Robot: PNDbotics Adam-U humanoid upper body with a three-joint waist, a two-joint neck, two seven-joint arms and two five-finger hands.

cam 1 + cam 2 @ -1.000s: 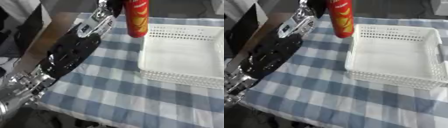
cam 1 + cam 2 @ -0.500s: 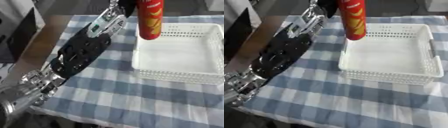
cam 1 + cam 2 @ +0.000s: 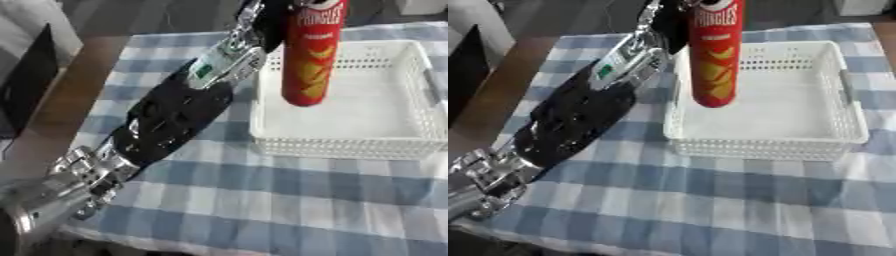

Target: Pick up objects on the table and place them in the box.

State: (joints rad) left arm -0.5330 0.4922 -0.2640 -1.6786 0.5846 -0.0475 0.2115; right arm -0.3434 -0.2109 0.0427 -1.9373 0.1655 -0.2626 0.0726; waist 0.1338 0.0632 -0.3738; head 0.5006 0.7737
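Left eye view and right eye view are both filled on the left side by the robot's left arm (image 3: 175, 120), which is stretched from the lower left corner up toward the top middle, black in its long middle section and silver at the joints. A tall red crisp can (image 3: 311, 55) is held upright at the top of the view; it is printed with white lettering near its top and yellow crisp shapes down its side, and its upper end is cut off by the top edge. The left hand (image 3: 267, 22) is seen only as a dark shape against the can's upper left side, just under the top edge, and whether its fingers are curled round the can or straight cannot be told. The can's lower end is seen over the left part of the white perforated basket (image 3: 846, 115), and whether it touches the basket floor cannot be told. The basket is set on a blue and white checked cloth (image 3: 710, 200), with nothing else seen inside it. The right hand is not shown in either view.
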